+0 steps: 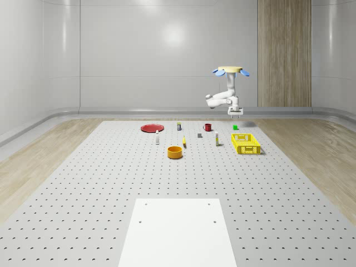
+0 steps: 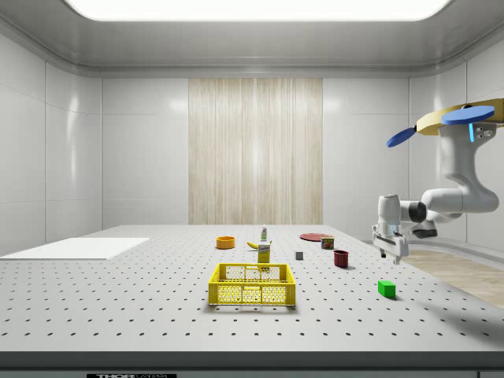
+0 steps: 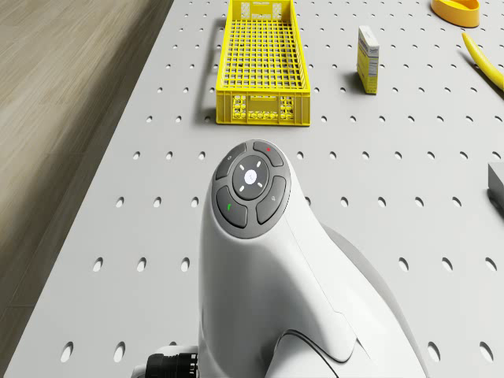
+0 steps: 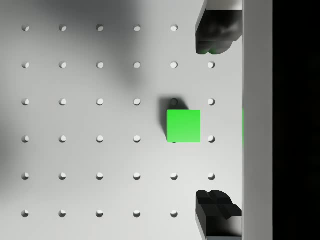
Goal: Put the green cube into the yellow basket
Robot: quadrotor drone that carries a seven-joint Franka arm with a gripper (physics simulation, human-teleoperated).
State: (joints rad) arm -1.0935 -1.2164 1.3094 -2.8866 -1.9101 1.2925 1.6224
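Going left to right across the whole-scene view, with the basket (image 1: 246, 143) as your anchor: well off to its left you've got a red plate (image 1: 152, 128), then an orange bowl (image 1: 175, 152), a banana (image 1: 184, 142) and a red mug (image 1: 207, 127), with a few small boxes and a bottle sprinkled between. None of that matters for the job, and it's all clear of your path.

The cube (image 1: 235, 127) sits on the table just behind the basket, on the far side from the camera, not touching it. In the side view it's off the basket's right, lying flat on the pegboard (image 2: 386, 288).

You've got the drone (image 1: 230, 71) hovering in the air above that spot, arm bent down so the gripper (image 1: 236, 113) hangs over the cube, well above it. My guess is that's a pre-grasp lineup: get square overhead first, then drop.

Wrist view backs that up. The 2 fingers (image 4: 215, 30) are spread wide apart, nothing between them, and the cube (image 4: 183, 126) lies roughly halfway between them but a bit off to the side of their line, away from the camera's dark edge. So you'd probably want a small nudge before descending.

The basket itself looks empty and upright, short end toward the drone (image 3: 262, 67).
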